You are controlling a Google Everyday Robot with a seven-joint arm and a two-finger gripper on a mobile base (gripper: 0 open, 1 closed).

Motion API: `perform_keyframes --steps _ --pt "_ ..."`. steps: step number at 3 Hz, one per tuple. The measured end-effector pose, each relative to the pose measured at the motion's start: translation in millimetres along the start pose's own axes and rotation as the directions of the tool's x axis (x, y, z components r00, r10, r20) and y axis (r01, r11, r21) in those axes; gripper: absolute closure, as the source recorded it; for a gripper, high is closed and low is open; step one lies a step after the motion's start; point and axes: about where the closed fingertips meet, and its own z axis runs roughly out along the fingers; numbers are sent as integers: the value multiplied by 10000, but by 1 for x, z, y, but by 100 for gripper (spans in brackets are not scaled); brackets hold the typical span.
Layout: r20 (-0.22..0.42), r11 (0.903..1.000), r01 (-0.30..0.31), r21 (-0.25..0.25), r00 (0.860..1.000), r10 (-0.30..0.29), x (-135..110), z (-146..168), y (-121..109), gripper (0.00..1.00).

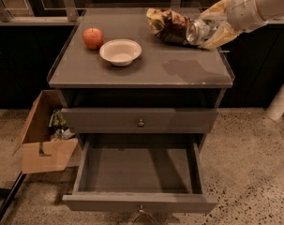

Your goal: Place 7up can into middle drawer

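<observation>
The 7up can (pixel 196 31), silvery with a shiny metal top, lies on its side in my gripper (pixel 211 28) at the upper right. The gripper's yellowish fingers (pixel 220 35) are shut on it, and it hangs above the right rear part of the table top, casting a shadow below. The middle drawer (pixel 138 203) stands pulled open at the bottom of the cabinet, with a bare grey floor. It is well below and to the left of the can.
A red apple (pixel 93 37) and a white bowl (pixel 120 51) sit on the table top (pixel 146 71) at the left. A brown and yellow snack bag (pixel 166 23) lies just left of the can. A shut drawer with a brass knob (pixel 140 123) is above the open one. An open cardboard box (pixel 42 146) stands on the floor at the left.
</observation>
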Motion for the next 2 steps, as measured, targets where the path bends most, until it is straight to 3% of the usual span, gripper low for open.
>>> perform_keyframes --steps 1,2 --pt "1343 9923 -157 1229 9909 -10 -9 -3 29 100" --pt "2108 9800 158 1982 9758 -584 -29 -16 34 100"
